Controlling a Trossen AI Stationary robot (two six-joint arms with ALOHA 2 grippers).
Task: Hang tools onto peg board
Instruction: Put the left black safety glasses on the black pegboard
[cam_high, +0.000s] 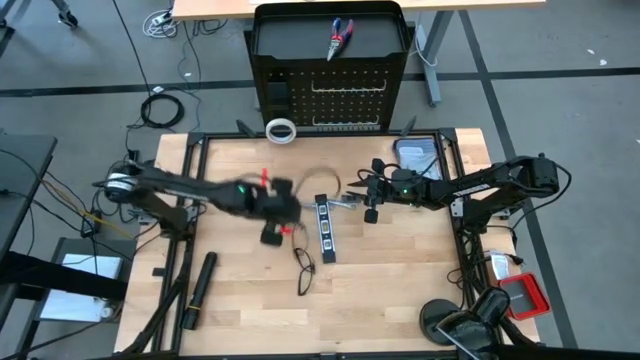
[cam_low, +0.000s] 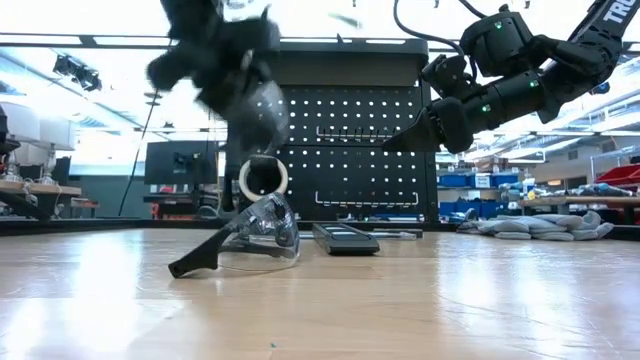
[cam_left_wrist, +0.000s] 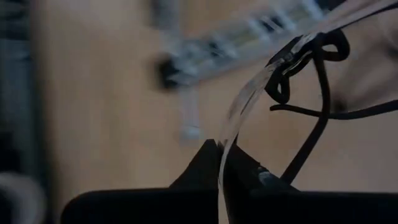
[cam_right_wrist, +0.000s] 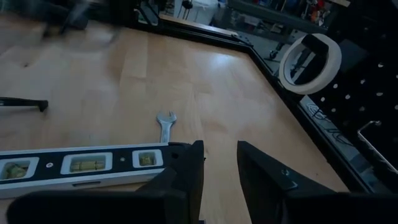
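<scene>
Your counter (cam_high: 400, 300) is a pale wooden top, and the peg board (cam_high: 350, 100) stands upright at its far edge, with the red-and-blue-handled pliers (cam_high: 340, 38) lying on its hooded top shelf. The white tape ring (cam_high: 282, 130) sits at the foot of the board. A long black cylinder (cam_high: 200, 288) rests near the counter's left front corner.

Your left arm reaches in over the middle of the counter (it is blurred in the high and low views), and its left tool (cam_left_wrist: 225, 163) is clamped on the clear lens of one pair of black-framed glasses (cam_left_wrist: 298, 81). A second pair of glasses (cam_low: 245, 238) lies on the counter, nearer the front. The black strip with white squares (cam_right_wrist: 87, 167) lies flat at the centre, with the small silver wrench (cam_right_wrist: 165, 124) just beside its far end.

Your right tool (cam_right_wrist: 219, 168) hovers above the strip's end, fingers apart and holding nothing.
</scene>
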